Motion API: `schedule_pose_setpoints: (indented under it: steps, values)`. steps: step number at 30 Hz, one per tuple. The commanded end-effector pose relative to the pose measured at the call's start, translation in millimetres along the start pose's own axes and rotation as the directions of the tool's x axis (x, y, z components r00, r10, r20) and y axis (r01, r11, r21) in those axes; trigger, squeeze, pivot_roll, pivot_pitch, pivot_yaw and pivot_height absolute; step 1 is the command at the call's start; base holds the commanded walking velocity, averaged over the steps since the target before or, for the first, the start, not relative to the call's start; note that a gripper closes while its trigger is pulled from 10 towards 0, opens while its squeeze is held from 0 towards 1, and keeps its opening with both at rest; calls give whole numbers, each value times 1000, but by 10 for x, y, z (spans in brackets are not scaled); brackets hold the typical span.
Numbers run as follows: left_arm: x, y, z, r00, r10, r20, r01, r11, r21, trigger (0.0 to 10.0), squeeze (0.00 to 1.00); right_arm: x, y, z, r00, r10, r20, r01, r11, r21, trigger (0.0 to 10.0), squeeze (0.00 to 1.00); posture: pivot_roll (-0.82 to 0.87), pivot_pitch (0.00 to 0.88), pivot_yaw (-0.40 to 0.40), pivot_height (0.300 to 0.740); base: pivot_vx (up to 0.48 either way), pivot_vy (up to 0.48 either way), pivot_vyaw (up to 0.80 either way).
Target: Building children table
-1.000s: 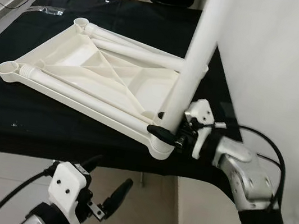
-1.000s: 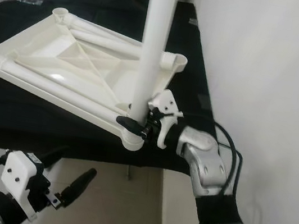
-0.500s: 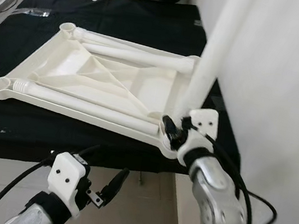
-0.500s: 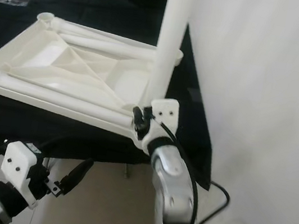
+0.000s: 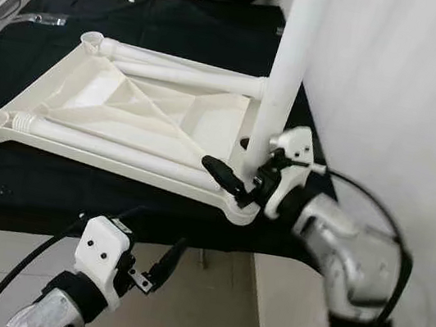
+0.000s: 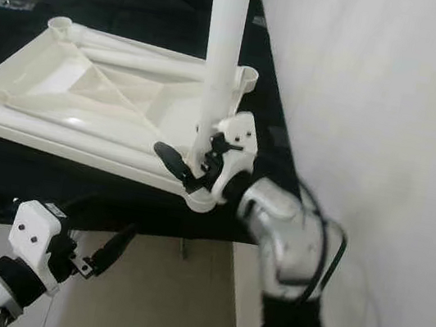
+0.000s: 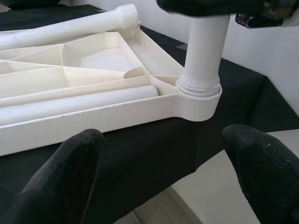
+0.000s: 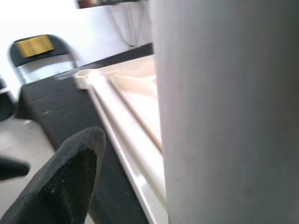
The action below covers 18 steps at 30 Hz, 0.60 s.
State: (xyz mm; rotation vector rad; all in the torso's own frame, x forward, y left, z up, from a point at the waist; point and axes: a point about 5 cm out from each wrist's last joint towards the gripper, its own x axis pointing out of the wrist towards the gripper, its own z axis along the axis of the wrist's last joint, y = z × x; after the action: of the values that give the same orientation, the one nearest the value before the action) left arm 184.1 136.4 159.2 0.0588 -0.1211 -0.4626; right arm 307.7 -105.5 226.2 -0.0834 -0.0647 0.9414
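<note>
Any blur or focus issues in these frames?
Right eye view: right arm motion-smeared, tabletop sharp. Right wrist view: upright leg soft, close to the lens. Left wrist view: black fingers defocused, leg socket crisp.

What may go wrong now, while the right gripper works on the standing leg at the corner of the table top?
The upright leg is tall and the right gripper meets it only near its base, so it may tilt in the corner socket. That corner of the table top lies close to the edge of the black table, and a sideways push might slide it off. The left gripper hangs below and gives no support.
</note>
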Motion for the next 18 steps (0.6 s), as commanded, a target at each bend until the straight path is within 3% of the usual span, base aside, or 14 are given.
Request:
schedule_pose_setpoints:
  steps: [1,3,13,14,15,18]
  values:
    - [-22,-20,-36,1000,1,-14,-1,1000,-9,10000,0,68,59,-86,991,127,-28,-128,992,-7,10000,0,-9,170,-26,740,0,0,0]
    - [-47,-35,-25,1000,-2,-16,2,1000,-9,10000,0,113,-13,-133,976,203,-84,-208,976,-59,10000,0,-4,178,-25,740,0,0,0]
    - [-135,-84,11,1000,-5,-31,4,1000,-12,10000,0,217,-137,-158,944,319,-83,-322,947,-19,10000,0,31,230,-22,740,0,0,0]
    - [-155,-94,18,999,-7,-34,6,1000,-14,10000,0,217,-142,-167,939,338,-66,-339,941,-1,7843,0,39,237,-19,740,0,0,0]
    - [-175,-104,23,999,-9,-39,8,1000,-16,10000,0,205,-141,-177,931,361,-53,-361,933,13,0,0,45,241,-17,740,0,0,0]
    - [-212,-121,29,999,-12,-48,11,1000,-21,10000,0,167,-168,-183,906,422,-33,-421,907,24,0,0,49,244,-12,740,0,0,0]
